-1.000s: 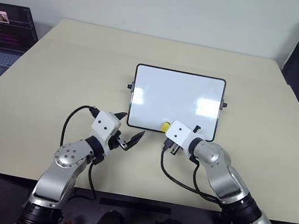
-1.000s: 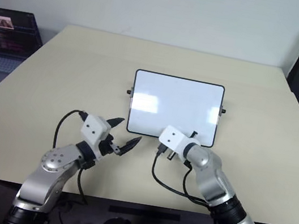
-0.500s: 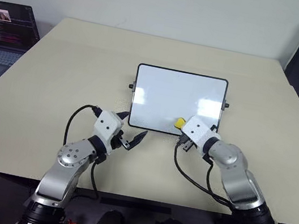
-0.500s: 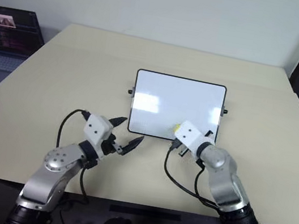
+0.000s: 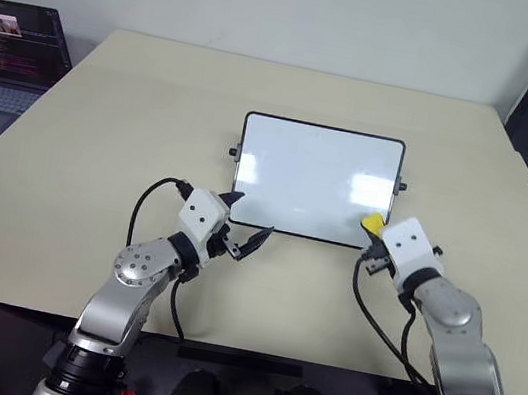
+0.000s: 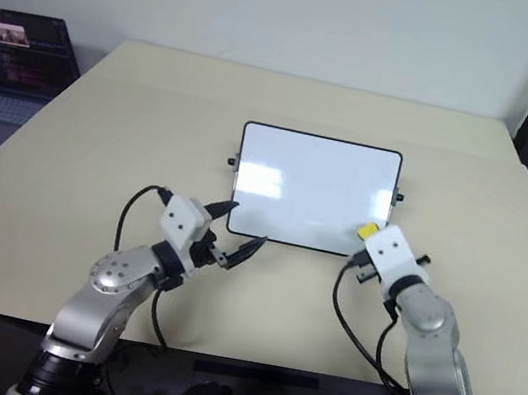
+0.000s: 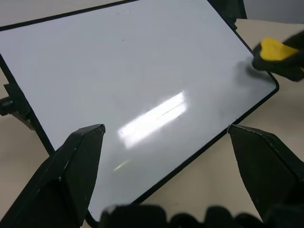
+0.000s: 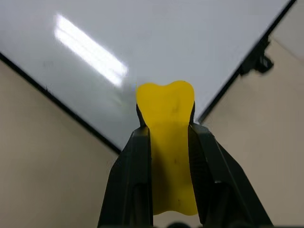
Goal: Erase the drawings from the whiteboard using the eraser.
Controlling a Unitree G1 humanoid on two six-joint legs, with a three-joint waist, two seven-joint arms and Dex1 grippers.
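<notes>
The right pincer [image 8: 167, 142] is clenched on the eraser [image 8: 167, 118], its 2 black fingers pinching the yellow block along its sides so that the front end juts out, free to rub. In the head views the eraser sits at the whiteboard's [image 5: 315, 181] near right corner, above the glossy surface just inside the black frame; whether it presses on the board cannot be told.

The left pincer [image 5: 242, 239] hangs released, jaws spread wide, just off the board's near left corner, a likely position for steadying the frame while the other arm wipes. It grasps nothing.

The whiteboard lies flat near the middle of the table [image 5: 103, 130], small black knobs on both short sides. Its surface reads as plain white with ceiling-light glare; no red drawings are visible, so the erasing looks finished or close to it, though faint marks could hide in the reflections.

A laptop [image 5: 9, 54] stands open on another surface past the table's far left edge, well apart from the work.
</notes>
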